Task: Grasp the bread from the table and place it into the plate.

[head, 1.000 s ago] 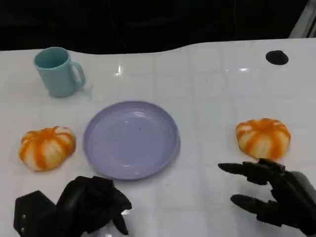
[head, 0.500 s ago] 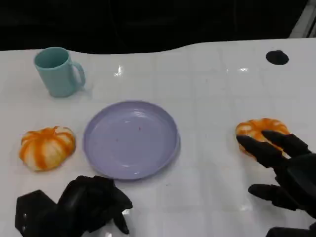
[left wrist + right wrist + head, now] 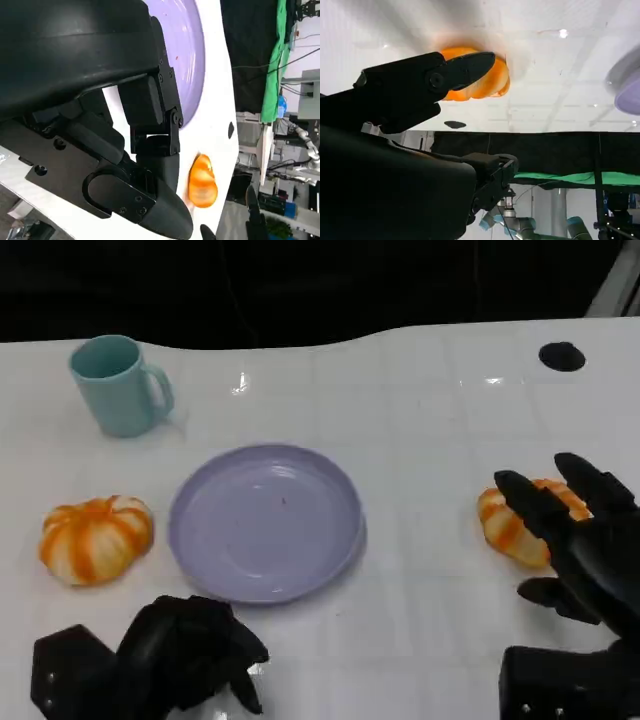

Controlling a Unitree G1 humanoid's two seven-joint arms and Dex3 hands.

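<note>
Two orange-and-white striped bread rolls lie on the white table. One bread roll (image 3: 96, 538) sits left of the lilac plate (image 3: 265, 522), which holds nothing. The other bread roll (image 3: 513, 523) lies to the right of the plate, and my right hand (image 3: 583, 540) hovers over it with fingers spread apart, covering its right half. In the right wrist view a finger (image 3: 425, 85) reaches over that roll (image 3: 485, 82). My left hand (image 3: 170, 655) hovers near the front edge below the plate with its fingers curled in, holding nothing. The left wrist view shows the plate (image 3: 192, 55) and the right roll (image 3: 202, 181).
A light teal mug (image 3: 118, 385) stands at the back left of the table. A small black round mark (image 3: 561, 356) lies at the back right. The table's far edge meets a dark background.
My right hand has moved forward and to the right, from the front edge up over the right bread roll, now covering part of it. The left hand has stayed still.
</note>
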